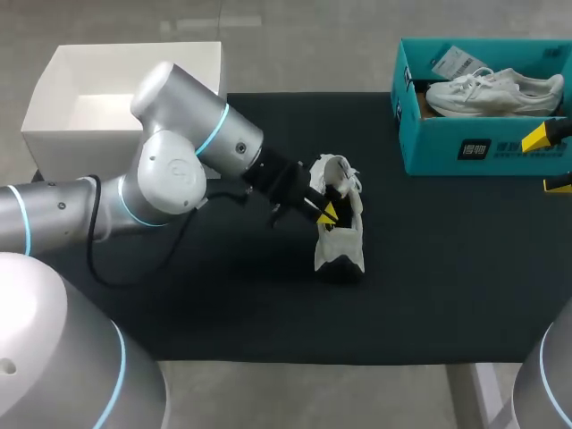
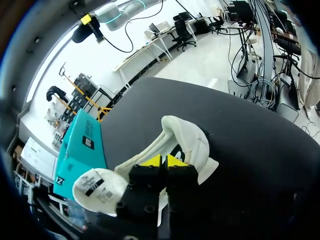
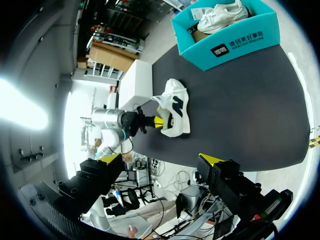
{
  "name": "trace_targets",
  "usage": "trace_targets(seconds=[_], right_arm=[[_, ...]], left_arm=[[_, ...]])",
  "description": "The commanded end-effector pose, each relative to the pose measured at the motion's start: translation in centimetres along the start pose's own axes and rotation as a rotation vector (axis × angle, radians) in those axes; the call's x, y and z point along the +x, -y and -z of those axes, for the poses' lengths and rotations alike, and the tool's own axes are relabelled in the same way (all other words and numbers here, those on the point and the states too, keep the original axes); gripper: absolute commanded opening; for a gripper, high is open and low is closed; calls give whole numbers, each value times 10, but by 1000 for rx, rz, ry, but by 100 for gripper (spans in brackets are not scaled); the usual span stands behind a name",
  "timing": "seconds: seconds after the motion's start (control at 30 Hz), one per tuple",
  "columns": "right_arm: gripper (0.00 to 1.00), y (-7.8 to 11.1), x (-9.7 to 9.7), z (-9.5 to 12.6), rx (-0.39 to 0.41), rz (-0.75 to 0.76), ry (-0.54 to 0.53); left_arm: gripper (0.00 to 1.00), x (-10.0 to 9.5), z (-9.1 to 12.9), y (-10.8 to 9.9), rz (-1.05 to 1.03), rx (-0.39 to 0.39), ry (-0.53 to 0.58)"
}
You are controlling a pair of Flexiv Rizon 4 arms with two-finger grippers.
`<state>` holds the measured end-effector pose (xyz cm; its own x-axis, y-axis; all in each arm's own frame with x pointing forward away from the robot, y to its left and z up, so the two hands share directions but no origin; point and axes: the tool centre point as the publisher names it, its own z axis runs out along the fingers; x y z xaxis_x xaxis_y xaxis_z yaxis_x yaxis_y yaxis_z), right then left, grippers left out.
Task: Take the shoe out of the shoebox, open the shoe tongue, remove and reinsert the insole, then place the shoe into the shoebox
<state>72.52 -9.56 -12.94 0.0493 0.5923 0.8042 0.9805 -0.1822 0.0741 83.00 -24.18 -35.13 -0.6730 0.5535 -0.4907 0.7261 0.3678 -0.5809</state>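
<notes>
Head view: the white shoe (image 1: 344, 246) lies out of its box near the middle of the dark counter (image 1: 447, 286), its mouth turned toward the left arm. The left hand (image 1: 327, 213) sits in that opening with its yellow tips drawn together. The left wrist view shows the tips touching inside the collar, beside a white labelled flap (image 2: 97, 187) folded outward. Whether that flap is the tongue or the insole cannot be made out, nor whether anything is pinched between the tips.

By appearances, the shoe is out, its mouth is spread, and the insole stage is in hand. The next move would call for a firm pinch on the insole's edge and a steady draw along the shoe, which could drag across the counter with nothing bracing it.

The teal shoebox (image 1: 465, 147) stands at the far right corner with a second shoe (image 1: 492, 89) inside. The right hand (image 1: 547, 161) hangs just beside the shoebox, fingers spread and empty. A white box (image 1: 54, 134) stands far left.
</notes>
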Motion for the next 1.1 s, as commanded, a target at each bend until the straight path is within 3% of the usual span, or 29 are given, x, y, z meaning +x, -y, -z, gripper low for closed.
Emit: trace_targets(seconds=[0.03, 0.2, 0.33, 0.57, 1.03, 1.1], right_arm=[[100, 1, 0, 0, -1, -1, 3], [100, 1, 0, 0, -1, -1, 3], [100, 1, 0, 0, -1, -1, 3], [100, 1, 0, 0, -1, -1, 3], [100, 1, 0, 0, -1, -1, 3], [100, 1, 0, 0, -1, -1, 3]], left_arm=[[0, -5, -3, 0, -11, 2, -39], [0, -11, 7, 5, -79, 4, -166], [0, -18, 19, 7, -207, -68, -284], [0, -22, 34, 15, -437, -108, -465], [0, -21, 35, 15, -428, -103, -465], [0, -20, 23, 14, -500, -190, -456]])
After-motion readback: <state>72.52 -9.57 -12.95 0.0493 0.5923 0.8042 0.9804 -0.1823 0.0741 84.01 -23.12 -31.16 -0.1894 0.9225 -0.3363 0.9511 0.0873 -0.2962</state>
